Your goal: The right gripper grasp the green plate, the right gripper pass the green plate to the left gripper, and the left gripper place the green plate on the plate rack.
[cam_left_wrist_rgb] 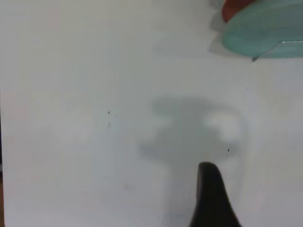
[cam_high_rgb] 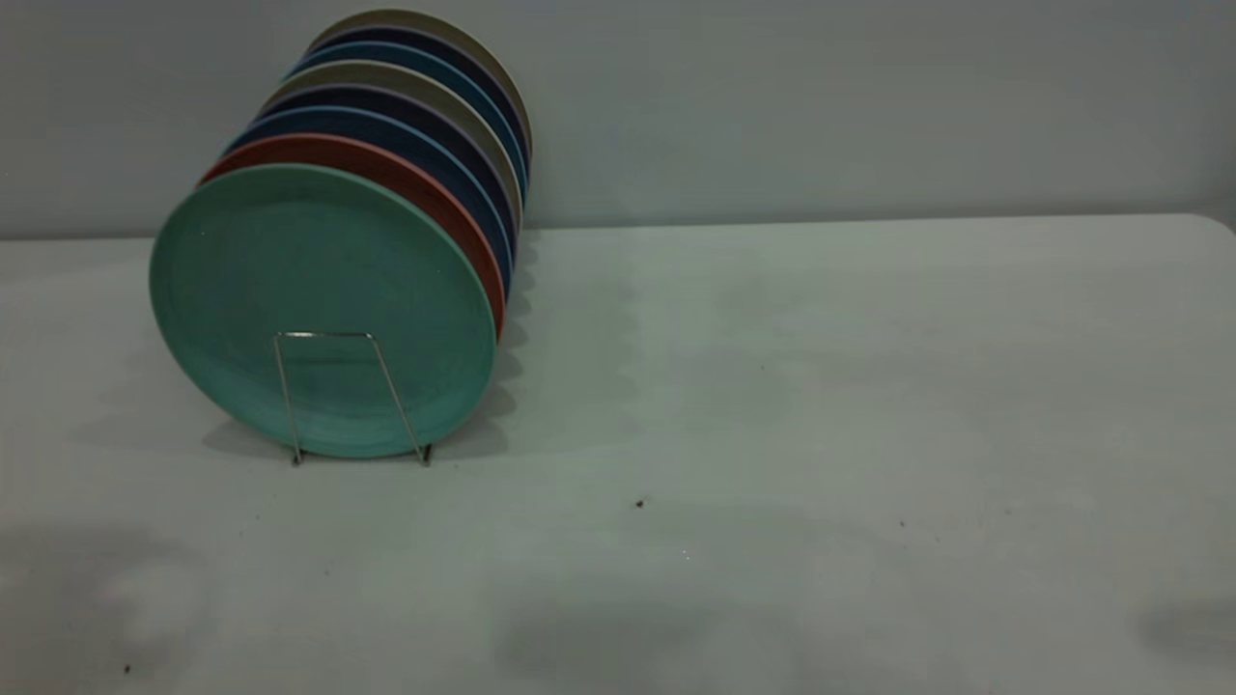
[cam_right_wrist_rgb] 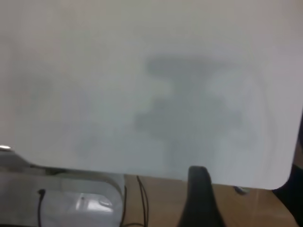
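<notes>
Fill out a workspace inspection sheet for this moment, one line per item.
Surface: pale matte table, a few dark specks.
Job's things: round teal-green plastic plate stands on edge at the front of the thin silver wire rack.
Clutter: salmon-pink plate, dark blue and beige plates racked behind it.
Grippers: left gripper, one black finger over bare table; right gripper, one black finger at the table edge; neither holds anything visible.
Cables: black wires below the table edge.
Surroundings: plain grey wall.

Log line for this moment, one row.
green plate: upright, frontmost in plate rack | left gripper: above bare table | right gripper: near table edge
</notes>
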Motion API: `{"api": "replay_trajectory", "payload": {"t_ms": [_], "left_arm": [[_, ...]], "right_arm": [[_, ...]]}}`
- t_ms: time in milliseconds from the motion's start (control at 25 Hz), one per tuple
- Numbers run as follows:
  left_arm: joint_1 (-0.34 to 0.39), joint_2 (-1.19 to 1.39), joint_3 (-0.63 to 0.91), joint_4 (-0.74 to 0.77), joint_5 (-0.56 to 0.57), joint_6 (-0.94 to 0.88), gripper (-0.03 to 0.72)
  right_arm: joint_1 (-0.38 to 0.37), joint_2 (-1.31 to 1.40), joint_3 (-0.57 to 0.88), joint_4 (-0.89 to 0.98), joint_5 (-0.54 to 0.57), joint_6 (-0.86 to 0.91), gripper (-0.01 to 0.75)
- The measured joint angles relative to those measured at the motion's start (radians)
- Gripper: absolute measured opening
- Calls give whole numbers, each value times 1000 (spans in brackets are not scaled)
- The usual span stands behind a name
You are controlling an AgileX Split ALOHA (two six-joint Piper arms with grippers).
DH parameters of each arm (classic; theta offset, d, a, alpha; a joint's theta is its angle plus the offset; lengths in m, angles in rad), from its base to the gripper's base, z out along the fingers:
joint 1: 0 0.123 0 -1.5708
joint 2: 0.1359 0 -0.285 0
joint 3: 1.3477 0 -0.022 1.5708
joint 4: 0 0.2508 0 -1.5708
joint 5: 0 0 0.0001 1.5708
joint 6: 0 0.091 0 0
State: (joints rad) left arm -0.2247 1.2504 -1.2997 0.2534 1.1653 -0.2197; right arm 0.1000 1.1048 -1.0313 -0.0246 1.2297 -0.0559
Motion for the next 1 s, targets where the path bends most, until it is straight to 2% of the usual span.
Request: {"api": "replay_trajectory", "payload": {"t_ms": [640, 1000], "left_arm": [[0, -675, 523, -29, -5, -9, 509], [0, -1053, 702, -29, -6, -10, 509]], "right_arm": [[0, -555, 284, 167, 8, -196, 564], [0, -790, 513, 180, -90, -224, 564]]}}
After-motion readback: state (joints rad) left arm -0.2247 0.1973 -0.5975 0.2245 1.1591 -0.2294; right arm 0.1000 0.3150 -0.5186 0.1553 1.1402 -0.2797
